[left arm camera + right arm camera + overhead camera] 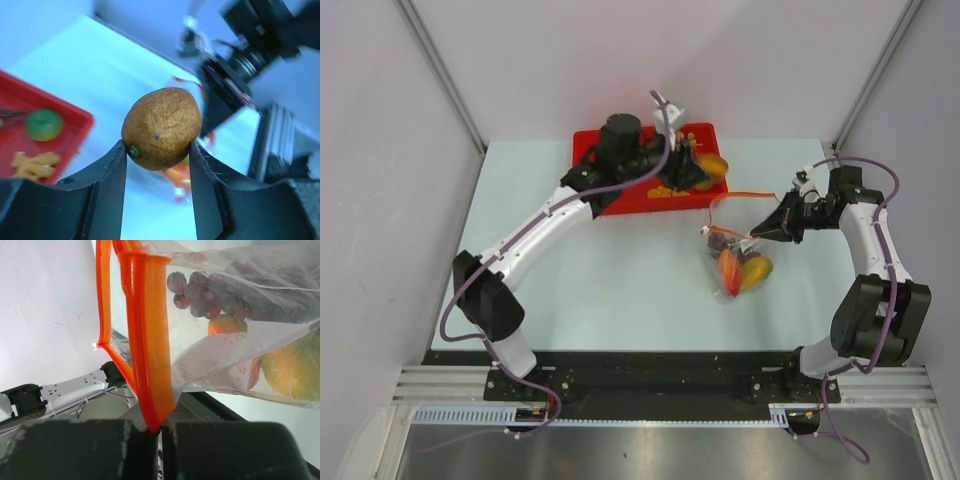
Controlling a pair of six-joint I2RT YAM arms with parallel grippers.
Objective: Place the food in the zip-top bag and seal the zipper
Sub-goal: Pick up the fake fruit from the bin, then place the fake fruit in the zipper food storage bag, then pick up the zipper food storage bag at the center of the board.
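Observation:
My left gripper [157, 147] is shut on a brown fuzzy oval toy fruit [161, 127] and holds it in the air; in the top view this gripper [690, 165] is over the right end of the red tray [588, 140]. My right gripper [160, 432] is shut on the red-orange zipper strip [150, 350] and holds the clear bag [735, 262] by its mouth, which hangs open. The bag holds purple grapes [200, 290], a yellow-green mango [290, 370] and a red-orange mango [729, 268]. In the top view the right gripper [767, 228] is right of the bag.
The red tray [75, 117] still holds a round green fruit [44, 124] and tan-orange chunks [35, 165]. The bag's body rests on the pale blue table [580, 280]. Grey walls stand on three sides.

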